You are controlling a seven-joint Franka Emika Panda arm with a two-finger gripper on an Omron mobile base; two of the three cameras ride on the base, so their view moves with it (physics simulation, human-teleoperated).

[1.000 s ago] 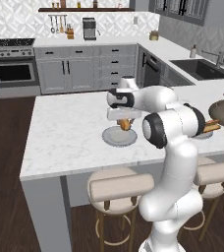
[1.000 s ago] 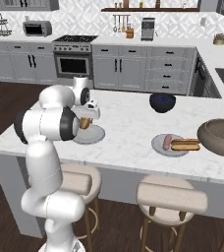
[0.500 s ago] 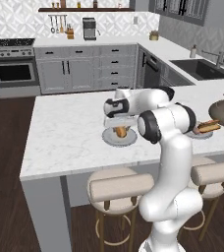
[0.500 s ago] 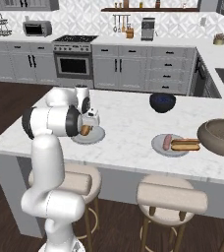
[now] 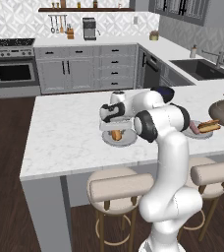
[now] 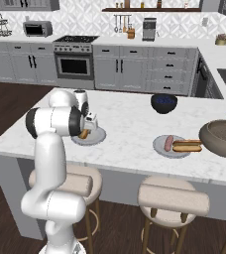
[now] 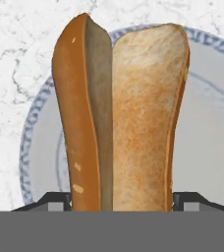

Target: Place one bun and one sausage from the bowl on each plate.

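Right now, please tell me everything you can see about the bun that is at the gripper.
The bun is long and golden-tan, with a darker brown crust on one side and a paler crumb face, split lengthwise. It looks like soft baked bread. It stands between the two fingertips of the gripper, which close on its sides, directly over a light-grey plate with a blue patterned rim. In the base views it hangs just above that plate; contact with it cannot be told.

Readable text: none on any surface.
Labels or brands: none legible on the appliances or cabinets.
Numbers or signs: none.
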